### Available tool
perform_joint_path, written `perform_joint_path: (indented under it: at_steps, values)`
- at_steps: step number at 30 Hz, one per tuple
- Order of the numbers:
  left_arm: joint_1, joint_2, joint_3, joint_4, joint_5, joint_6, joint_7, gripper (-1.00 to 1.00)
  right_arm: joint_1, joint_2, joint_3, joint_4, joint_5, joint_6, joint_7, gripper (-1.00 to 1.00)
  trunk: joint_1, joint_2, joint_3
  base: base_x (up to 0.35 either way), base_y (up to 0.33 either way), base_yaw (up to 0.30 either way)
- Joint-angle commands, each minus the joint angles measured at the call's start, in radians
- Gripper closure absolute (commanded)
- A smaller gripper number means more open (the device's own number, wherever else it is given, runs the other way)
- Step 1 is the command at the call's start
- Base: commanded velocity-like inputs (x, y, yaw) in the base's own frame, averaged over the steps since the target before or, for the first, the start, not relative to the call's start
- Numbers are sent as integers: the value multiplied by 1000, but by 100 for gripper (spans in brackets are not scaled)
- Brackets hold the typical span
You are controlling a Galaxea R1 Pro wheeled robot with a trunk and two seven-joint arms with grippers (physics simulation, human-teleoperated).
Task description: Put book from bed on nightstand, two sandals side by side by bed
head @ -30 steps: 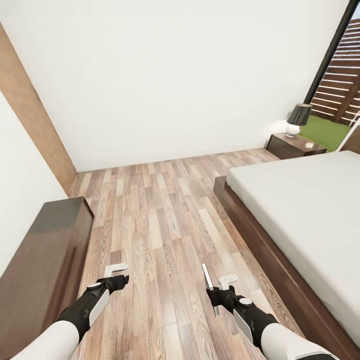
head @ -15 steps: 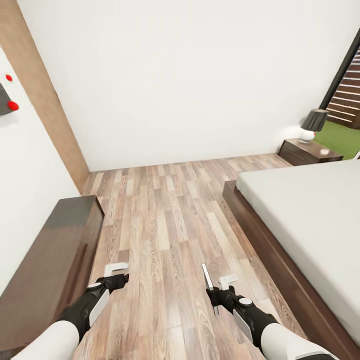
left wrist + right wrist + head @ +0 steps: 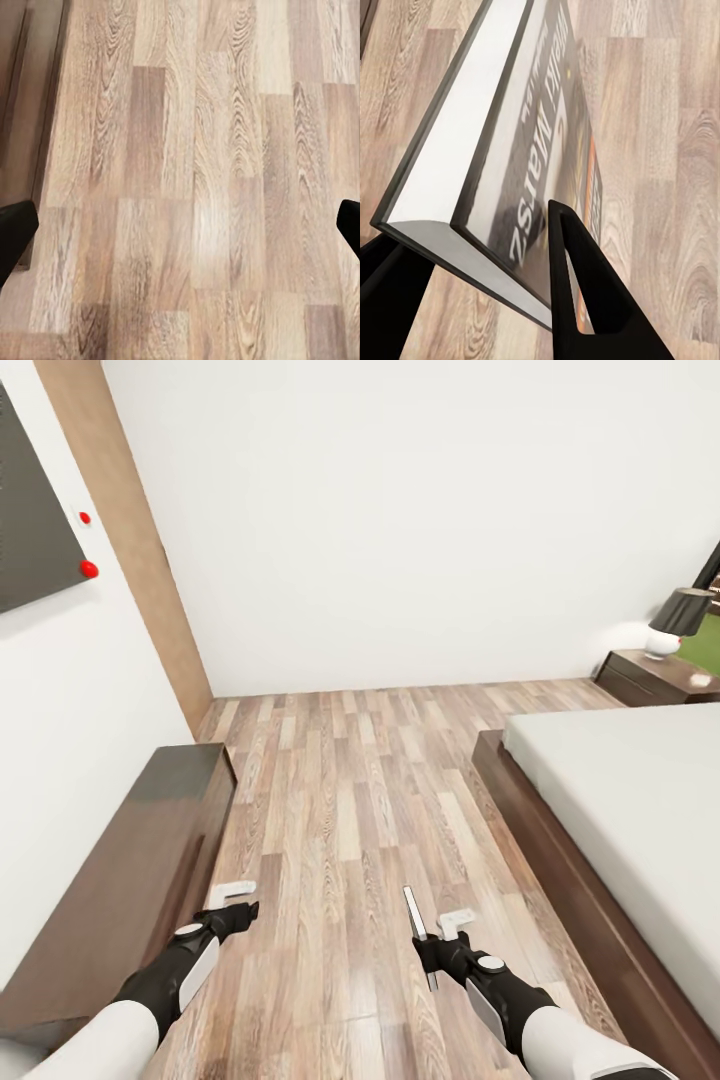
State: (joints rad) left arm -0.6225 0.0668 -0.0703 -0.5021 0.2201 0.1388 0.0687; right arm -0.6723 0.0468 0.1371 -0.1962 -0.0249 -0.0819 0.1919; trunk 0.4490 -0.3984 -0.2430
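Note:
My right gripper [image 3: 440, 942] is shut on the book [image 3: 414, 916], which I hold on edge low over the wood floor. In the right wrist view the book [image 3: 521, 142] shows its white page block and dark cover with white lettering and an orange band, pinched between the black fingers [image 3: 585, 300]. My left gripper [image 3: 236, 906] hangs open over the floor with nothing in it, its fingertips [image 3: 15, 234] far apart. The bed [image 3: 640, 810], with a grey mattress, lies to the right. A nightstand [image 3: 650, 678] stands at its far end. The two sandals are out of view.
A long low dark-brown cabinet [image 3: 130, 860] runs along the left wall, close to my left arm. A dark board [image 3: 35, 530] with red pins hangs above it. A black-shaded lamp [image 3: 680, 620] sits on the nightstand. Wood floor [image 3: 350, 800] stretches between cabinet and bed.
The camera has turned left: the bed and nightstand slid right, the window almost left the picture, and the dark wall board came in. Both arms keep their pose, the book still held.

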Motion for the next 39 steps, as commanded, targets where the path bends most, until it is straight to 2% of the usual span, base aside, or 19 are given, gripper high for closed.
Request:
perform_joint_path:
  at_steps: [1,20,28,39]
  values:
    - [0,1,-8,-2,10,2,7,-100,-1,0,6,1,-3,-4,0,100,1,-2,-2,228,0,29]
    - [0,-3,-15,-3,8,-8,13,-100,-1,-2,3,-4,-4,-5,-2,100,1,-2,-2,319,0,4]
    - [0,-4,-20,-3,7,-7,9,-100,-1,-4,6,-111,-1,7,-2,100,1,-2,-2,309,0,0]
    - [0,-4,-22,-3,8,-7,5,-100,-1,-5,7,-130,0,7,0,100,1,-2,-2,333,0,0]
